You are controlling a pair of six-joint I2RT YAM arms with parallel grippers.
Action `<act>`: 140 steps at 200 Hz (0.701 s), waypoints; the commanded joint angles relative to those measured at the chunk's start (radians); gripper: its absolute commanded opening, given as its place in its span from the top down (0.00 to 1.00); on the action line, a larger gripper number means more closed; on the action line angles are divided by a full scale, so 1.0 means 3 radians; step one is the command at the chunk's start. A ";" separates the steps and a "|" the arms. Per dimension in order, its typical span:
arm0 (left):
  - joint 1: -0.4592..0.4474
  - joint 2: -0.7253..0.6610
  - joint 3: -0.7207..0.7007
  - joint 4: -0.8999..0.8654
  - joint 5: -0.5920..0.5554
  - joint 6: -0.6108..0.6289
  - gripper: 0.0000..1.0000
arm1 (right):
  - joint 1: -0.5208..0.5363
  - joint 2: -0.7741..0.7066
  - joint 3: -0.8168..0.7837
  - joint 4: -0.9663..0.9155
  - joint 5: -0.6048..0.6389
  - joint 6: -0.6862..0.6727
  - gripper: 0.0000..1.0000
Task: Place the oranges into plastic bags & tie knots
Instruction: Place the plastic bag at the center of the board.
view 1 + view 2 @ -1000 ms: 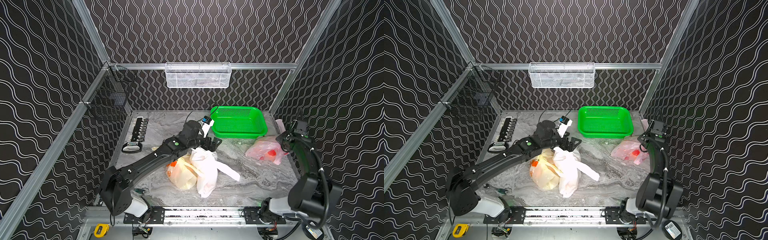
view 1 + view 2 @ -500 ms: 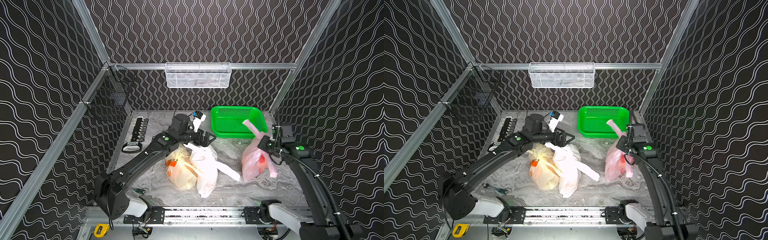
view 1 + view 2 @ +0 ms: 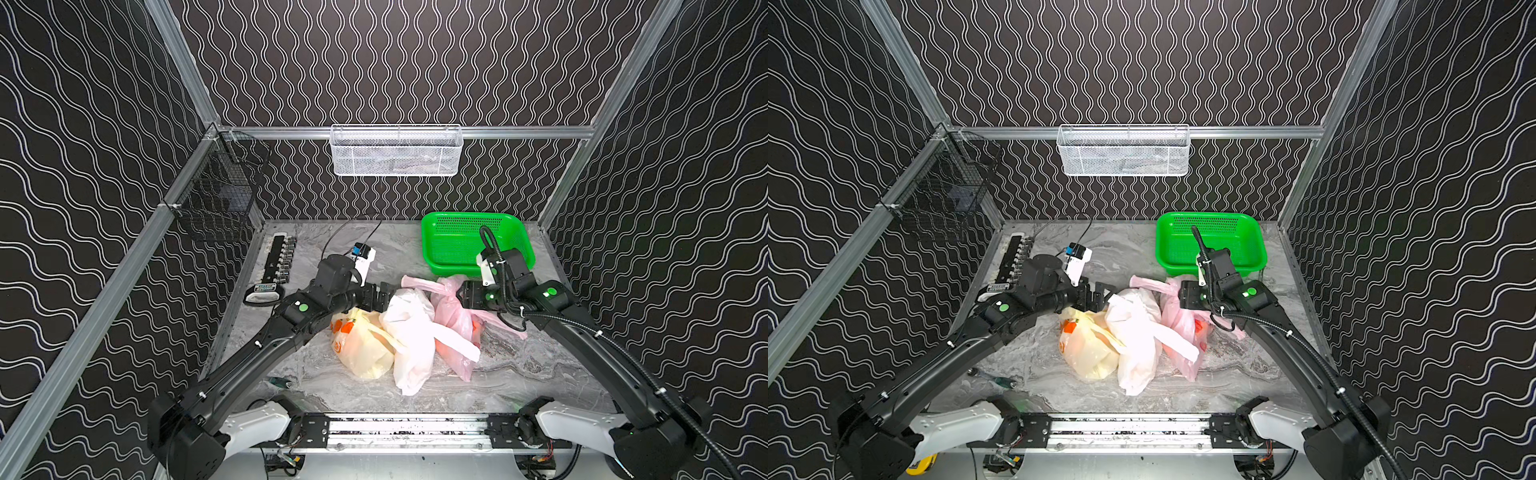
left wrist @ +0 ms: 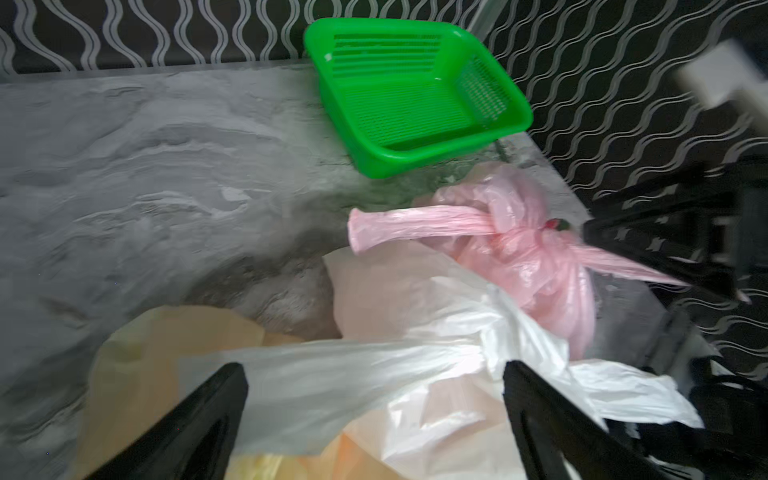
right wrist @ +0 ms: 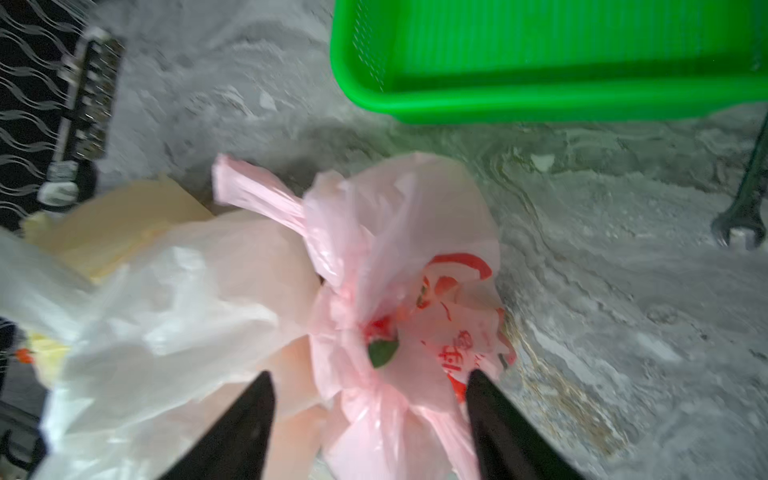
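Plastic bags, three, bunched touching one another on the grey marbled tabletop (image 3: pixel 374 253), just in front of the green perforated basket (image 3: pixel 430 253). Item one, pink bag (image 3: pixel 451 309): neck closed by a knot (image 4: pixel 513 226), both handle tails sticking out; it leans against item two. Item two, white bag (image 3: pixel 409 328): one long handle (image 3: pixel 455 343) lies loose across the pink bag; this bag is tied too. Item three, pale yellow bag (image 3: pixel 361 351): partly overlapped by the white one. Oranges: none loose anywhere; only orange-red colour through the film, which I cannot tell from the print. My right gripper (image 5: pixel 370 376): jaws spread, nothing pinched, the pink knot just ahead of them. My left gripper (image 4: pixel 374 370): jaws wide apart, empty, over the white bag. Handling note, as I judge it: the pink bag looks finished, so the right fingers should back off along the line they point, clear of the tail, lest the thin film snag and pull the bag over. The white bag's loose handle needs no taking.
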 commanded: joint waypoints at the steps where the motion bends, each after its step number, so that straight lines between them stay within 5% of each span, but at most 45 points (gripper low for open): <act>1: 0.0071 -0.0123 0.0036 -0.0252 -0.0675 0.0249 0.01 | 0.0003 -0.0176 0.0057 0.0521 0.0366 0.0088 0.01; 21: 0.0475 -0.0257 0.0020 -0.0338 -0.1085 0.0281 0.01 | -0.0021 -0.0435 -0.0169 0.0882 0.1005 0.0146 0.00; 50: 0.1332 -0.0298 -0.0117 -0.0099 -0.0829 0.0085 0.01 | -0.0298 -0.0605 -0.0672 0.1340 0.1678 0.0038 0.00; 89: 0.2194 -0.0219 -0.0602 0.0375 -0.0555 -0.0235 0.01 | -0.1236 -0.0393 -0.1136 0.1699 0.1178 0.0025 0.00; 117: 0.2261 -0.0292 -0.1151 0.1241 -0.0452 0.0235 0.01 | -0.1443 -0.0221 -0.1610 0.2362 0.0999 -0.0467 0.00; 140: 0.2268 -0.0421 -0.1509 0.1521 -0.0825 0.0318 0.01 | -0.1468 0.0028 -0.1762 0.2672 0.0930 -0.0641 0.00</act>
